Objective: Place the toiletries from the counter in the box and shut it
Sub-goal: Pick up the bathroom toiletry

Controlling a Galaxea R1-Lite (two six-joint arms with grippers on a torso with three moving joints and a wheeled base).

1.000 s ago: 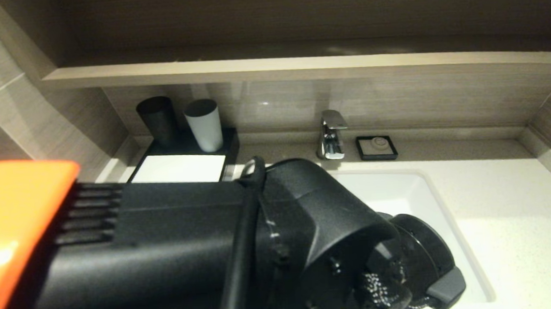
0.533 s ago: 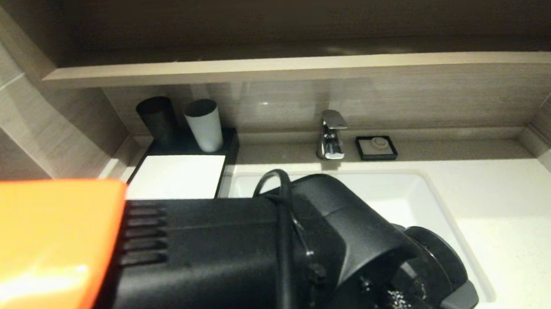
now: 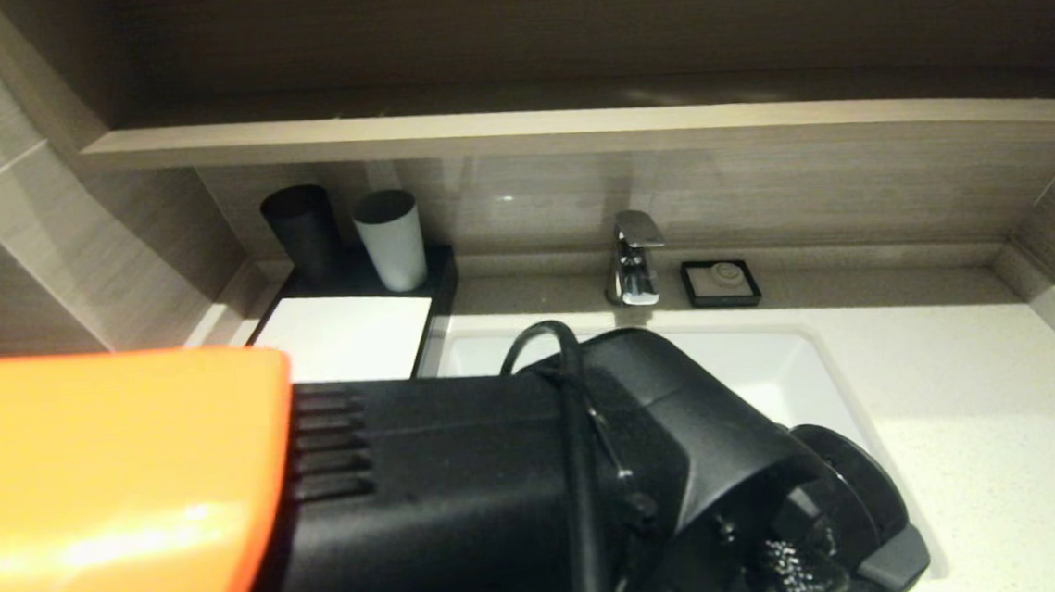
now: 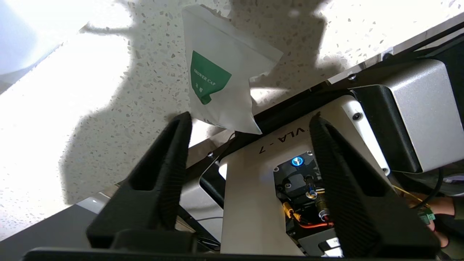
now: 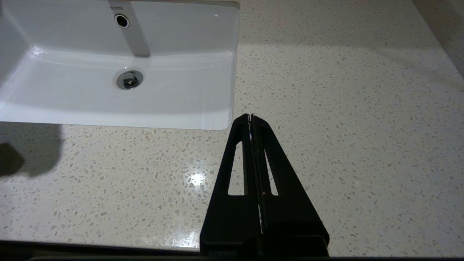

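Across head view my left arm (image 3: 467, 495) fills foreground, orange and black, hiding near counter (image 3: 1009, 411); box (image 3: 344, 332) at back left partly covered by it, drawer front unseen. Sink (image 5: 119, 65) marked "TOTO" near overflow hole, cut off at edge. White packet (image 4: 221, 72), green patch reading "SHOWER CAP", lies on counter at front edge, corner overhanging. My left gripper (image 4: 250, 119) spread apart, empty, just short of packet. My right gripper (image 5: 251, 117) pressed together, parked over counter beside sink

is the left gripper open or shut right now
Open: the left gripper has its two fingers standing well apart, with the shower cap packet beyond them.
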